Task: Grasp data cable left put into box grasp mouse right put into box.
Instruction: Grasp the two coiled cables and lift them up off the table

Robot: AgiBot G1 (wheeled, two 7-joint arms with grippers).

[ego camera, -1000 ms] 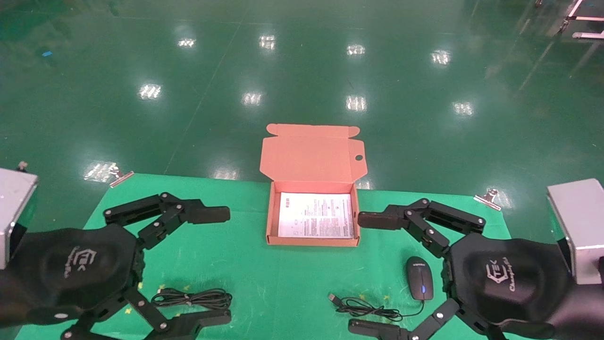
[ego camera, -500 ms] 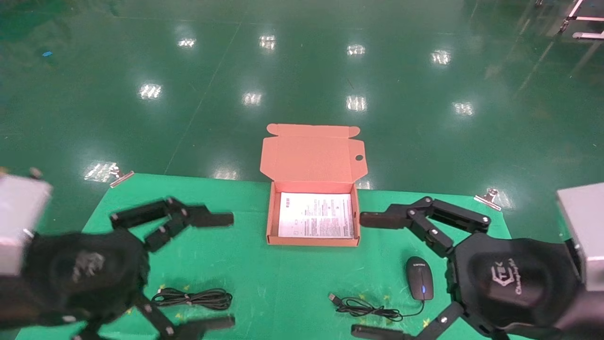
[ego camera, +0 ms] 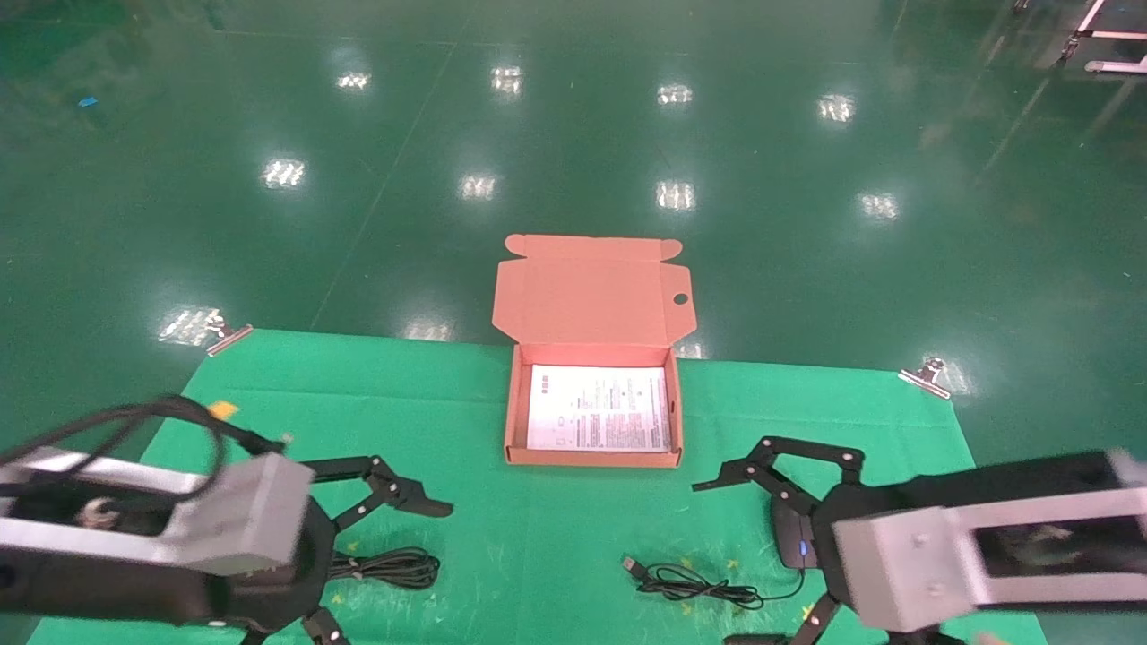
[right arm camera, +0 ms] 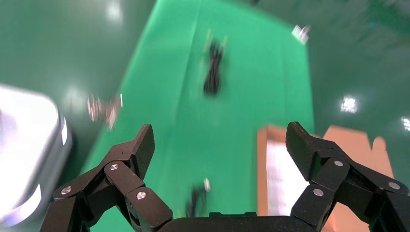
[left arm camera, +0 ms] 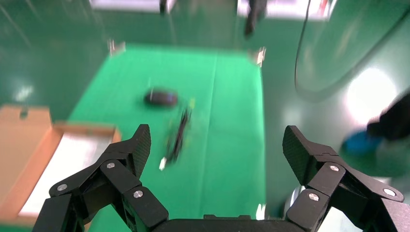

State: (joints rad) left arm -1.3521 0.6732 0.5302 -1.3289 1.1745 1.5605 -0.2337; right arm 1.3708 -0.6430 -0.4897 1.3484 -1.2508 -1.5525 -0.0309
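The salmon-orange box [ego camera: 510, 412] stands open at the table's far middle, lid [ego camera: 591, 291] raised behind it, a printed sheet [ego camera: 599, 408] inside. The data cable [ego camera: 387, 567], a tied black bundle, lies near left. My left gripper [ego camera: 381, 573] hangs wide open over it, empty. The black mouse [ego camera: 790, 536] with its blue light lies near right, partly hidden by my right gripper [ego camera: 717, 564], which is wide open and empty. The mouse's cord with USB plug [ego camera: 685, 582] trails left. The left wrist view shows the mouse [left arm camera: 161, 97], its cord [left arm camera: 178, 137] and the box [left arm camera: 29, 145]. The right wrist view shows the data cable [right arm camera: 212, 67] and the box [right arm camera: 263, 174].
A green mat [ego camera: 556, 528] covers the table, held by metal clips [ego camera: 228, 339] at the far corners [ego camera: 927, 376]. Beyond the far edge is glossy green floor. The box's raised lid stands over the far edge.
Both arms have swung down and turned, bringing their silver wrist housings into view. The left gripper now hangs over the data cable, the right over the mouse. Nothing on the table has moved.
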